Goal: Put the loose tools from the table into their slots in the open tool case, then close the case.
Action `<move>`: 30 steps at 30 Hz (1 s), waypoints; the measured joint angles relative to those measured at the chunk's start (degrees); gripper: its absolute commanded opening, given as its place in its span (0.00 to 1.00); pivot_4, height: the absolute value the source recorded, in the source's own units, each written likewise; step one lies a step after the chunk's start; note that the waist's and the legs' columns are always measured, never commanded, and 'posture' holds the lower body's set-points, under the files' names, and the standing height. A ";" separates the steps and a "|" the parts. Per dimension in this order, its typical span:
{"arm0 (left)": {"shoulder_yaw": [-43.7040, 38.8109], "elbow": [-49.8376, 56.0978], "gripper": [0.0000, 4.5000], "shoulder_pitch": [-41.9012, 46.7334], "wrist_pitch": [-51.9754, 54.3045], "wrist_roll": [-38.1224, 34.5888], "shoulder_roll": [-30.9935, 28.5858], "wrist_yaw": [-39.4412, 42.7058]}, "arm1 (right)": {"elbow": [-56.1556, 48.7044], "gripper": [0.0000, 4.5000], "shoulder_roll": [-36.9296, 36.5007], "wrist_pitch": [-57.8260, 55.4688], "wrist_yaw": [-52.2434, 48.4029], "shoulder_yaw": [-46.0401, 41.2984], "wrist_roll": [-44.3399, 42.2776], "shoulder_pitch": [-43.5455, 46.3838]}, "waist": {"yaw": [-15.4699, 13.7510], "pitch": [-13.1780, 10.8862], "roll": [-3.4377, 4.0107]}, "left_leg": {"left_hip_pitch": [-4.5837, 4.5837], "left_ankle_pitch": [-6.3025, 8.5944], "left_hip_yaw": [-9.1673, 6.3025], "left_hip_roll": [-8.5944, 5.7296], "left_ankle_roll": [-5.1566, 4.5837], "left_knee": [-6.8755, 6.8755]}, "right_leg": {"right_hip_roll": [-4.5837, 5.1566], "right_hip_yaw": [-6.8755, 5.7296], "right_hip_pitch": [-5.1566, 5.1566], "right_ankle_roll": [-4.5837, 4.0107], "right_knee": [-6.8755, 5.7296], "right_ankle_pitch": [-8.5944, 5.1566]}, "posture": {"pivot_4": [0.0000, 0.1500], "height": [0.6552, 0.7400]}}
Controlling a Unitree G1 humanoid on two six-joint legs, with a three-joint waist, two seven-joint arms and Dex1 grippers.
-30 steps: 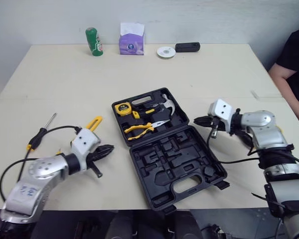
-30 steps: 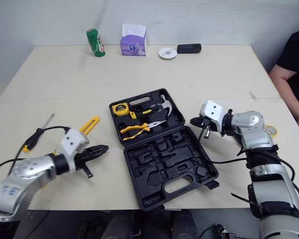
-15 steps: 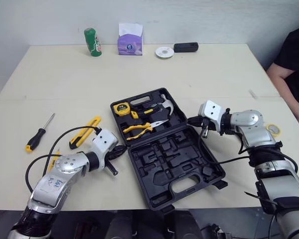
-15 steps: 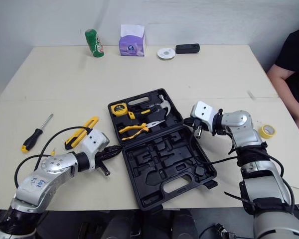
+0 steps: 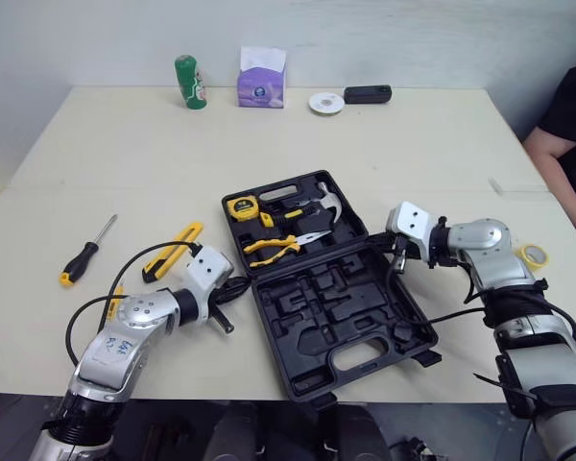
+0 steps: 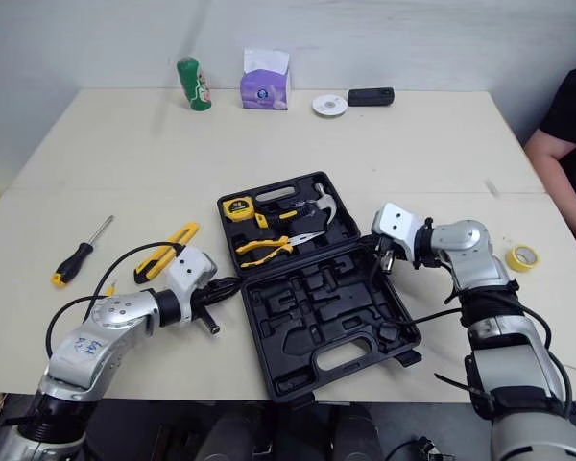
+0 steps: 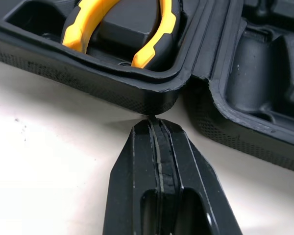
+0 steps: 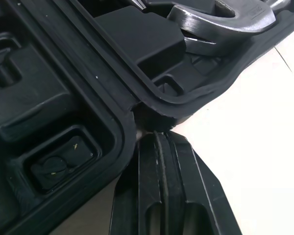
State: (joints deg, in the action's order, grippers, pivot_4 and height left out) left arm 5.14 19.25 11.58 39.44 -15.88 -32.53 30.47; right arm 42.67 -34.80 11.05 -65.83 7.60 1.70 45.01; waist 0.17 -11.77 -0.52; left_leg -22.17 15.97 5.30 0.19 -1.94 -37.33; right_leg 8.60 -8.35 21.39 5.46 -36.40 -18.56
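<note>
Head views: tool case point(image 5: 336, 307) open flat at centre of table point(image 5: 413, 144). Tape measure point(image 5: 238, 206), pliers point(image 5: 274, 247) and hammer point(image 5: 322, 200) seated in far half. Screwdriver point(image 5: 84, 257) and utility knife point(image 5: 173, 250) loose on table, left of case. Left gripper point(image 5: 240, 285) at case's left hinge corner, right gripper point(image 5: 396, 247) at right hinge corner.
Left wrist view: jaws pressed together, tip touching case edge at hinge notch, near pliers handles.
Right wrist view: jaws together, tip at hinge notch, near hammer head.
</note>
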 measured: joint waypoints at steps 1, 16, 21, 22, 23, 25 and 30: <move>0.15 -0.28 0.01 0.37 -0.06 0.25 -0.03 0.44 | -1.08 0.00 -0.17 -0.14 -0.62 -0.11 -0.23 -0.78 | -0.12 0.00 0.00 | 0.00 0.00 0.00 0.00 0.00 0.01 | 0.00 0.00 0.00 0.00 0.00 0.00 | 1.00 1.00; 0.53 -6.76 0.01 4.30 -4.59 2.12 -1.34 5.94 | -18.12 0.00 -3.06 -7.42 -2.74 -1.84 -3.54 -11.57 | -0.20 0.00 0.00 | 0.00 0.02 0.00 0.05 0.03 0.06 | 0.01 -0.01 0.00 -0.03 0.06 0.02 | 1.00 1.00; 2.22 -9.37 0.01 6.07 -8.96 4.84 -2.70 8.62 | -24.96 0.00 -4.49 -10.98 -3.30 -2.47 -4.99 -16.10 | -0.42 0.00 0.00 | -0.01 0.04 -0.01 0.08 0.06 0.10 | 0.00 -0.04 0.00 -0.06 0.15 0.03 | 1.00 1.00; 2.62 -9.77 0.01 6.17 -10.04 5.40 -3.01 9.22 | -26.68 0.00 -4.87 -11.61 -3.34 -2.58 -5.44 -17.29 | -0.43 0.01 0.00 | 0.00 0.05 0.00 0.09 0.06 0.13 | -0.01 -0.03 0.00 -0.06 0.20 0.04 | 1.00 1.00; 2.72 -10.29 0.01 6.30 -10.98 5.81 -3.15 9.65 | -28.01 0.00 -5.09 -12.42 -3.34 -2.67 -5.69 -18.11 | -0.38 0.01 0.00 | -0.01 0.05 0.01 0.10 0.06 0.13 | -0.01 -0.03 0.00 -0.08 0.23 0.06 | 1.00 1.00; 2.81 -11.13 0.01 6.44 -12.98 7.02 -3.22 10.22 | -30.02 0.00 -5.22 -13.84 -3.34 -2.87 -5.78 -19.22 | -0.34 0.01 0.00 | 0.00 0.05 0.01 0.14 0.06 0.13 | -0.03 -0.04 0.00 -0.11 0.25 0.10 | 1.00 1.00; 3.19 -11.40 0.01 6.99 -14.46 9.30 -3.33 10.59 | -33.32 0.00 -5.33 -16.67 -2.57 -3.42 -5.77 -21.01 | -0.38 0.01 0.00 | -0.01 0.06 0.01 0.20 0.08 0.16 | -0.06 -0.07 0.00 -0.15 0.29 0.14 | 1.00 1.00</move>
State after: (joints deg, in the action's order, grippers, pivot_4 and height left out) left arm 8.33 7.84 18.57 24.98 -6.57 -35.86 41.06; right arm 9.36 -40.13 -5.62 -68.40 4.18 -4.07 24.00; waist -0.21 -11.76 -0.52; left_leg -22.17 16.03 5.31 0.39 -1.87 -37.18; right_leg 8.55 -8.42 21.39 5.31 -36.11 -18.43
